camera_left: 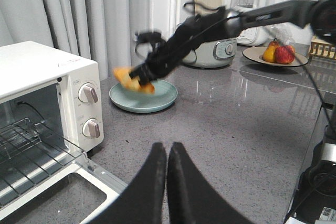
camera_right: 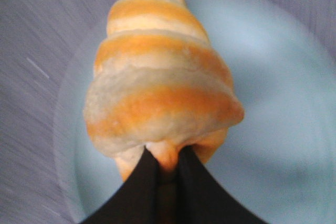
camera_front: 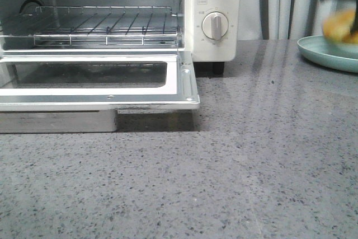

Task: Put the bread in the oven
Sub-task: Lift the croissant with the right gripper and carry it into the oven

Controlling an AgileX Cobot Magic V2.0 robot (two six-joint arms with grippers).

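Golden-orange with cream stripes, the bread is pinched at one end between the dark fingers of the right end effector and appears held just above the pale teal plate, which sits on the grey speckled surface to the right of the oven. The blur around the bread in the front and left wrist views suggests the arm is in motion, so the step in hand looks like the lift off the plate — the carry to the oven has hardly begun, by this reading. The oven's door is folded down flat and the wire rack inside lies bare, so nothing blocks the way in. The left end effector has its fingers pressed together on nothing and points toward the plate. The next move calls for swinging the bread leftward across the surface, high enough to pass over the edge of the open door, then lowering it onto the rack — with the grip only on one tapered end, the bread could twist or slip if moved sharply.
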